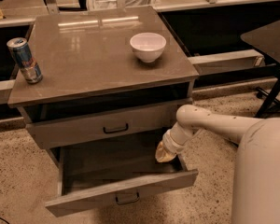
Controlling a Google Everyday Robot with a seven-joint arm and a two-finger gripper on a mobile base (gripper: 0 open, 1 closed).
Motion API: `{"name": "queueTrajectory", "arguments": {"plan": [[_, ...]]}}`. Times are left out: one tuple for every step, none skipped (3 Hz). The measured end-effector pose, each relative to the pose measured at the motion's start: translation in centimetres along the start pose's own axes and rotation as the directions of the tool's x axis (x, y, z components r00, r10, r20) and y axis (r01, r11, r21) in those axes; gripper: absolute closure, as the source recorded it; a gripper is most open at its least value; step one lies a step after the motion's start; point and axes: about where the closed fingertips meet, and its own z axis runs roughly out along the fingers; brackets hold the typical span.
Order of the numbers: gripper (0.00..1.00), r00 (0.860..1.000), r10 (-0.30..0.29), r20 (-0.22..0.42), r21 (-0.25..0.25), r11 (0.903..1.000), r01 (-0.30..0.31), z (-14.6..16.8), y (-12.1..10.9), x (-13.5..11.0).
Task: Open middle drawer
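Note:
The middle drawer [84, 127] is a grey-brown front with a small black bar handle [115, 129] at its centre, and it sits pushed in under the cabinet top. Below it, the bottom drawer [126, 188] stands pulled far out, with its own black handle [127, 199]. My gripper [164, 154] hangs at the end of the white arm [210, 122]. It is over the right side of the open bottom drawer, just under the middle drawer's right end and to the right of its handle.
On the cabinet top [93, 55] stand a white bowl [148, 46] at the right and a drink can [24, 59] at the left edge. A dark gap runs beneath the top. A black table [270, 38] with legs stands at the right. The floor is speckled.

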Motion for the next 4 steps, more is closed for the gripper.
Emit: {"name": "queueTrajectory", "arguments": {"plan": [[1.00, 1.000, 0.012, -0.002, -0.035, 0.9993, -0.012, 1.7, 0.2, 0.7], [1.00, 0.999, 0.034, -0.008, -0.077, 0.9964, -0.034, 2.9, 1.1, 1.7], [1.00, 0.998, 0.059, -0.018, -0.123, 0.9905, -0.061, 3.2, 2.7, 2.5], [1.00, 0.997, 0.068, -0.027, -0.143, 0.9872, -0.071, 2.7, 4.1, 2.6]]}}
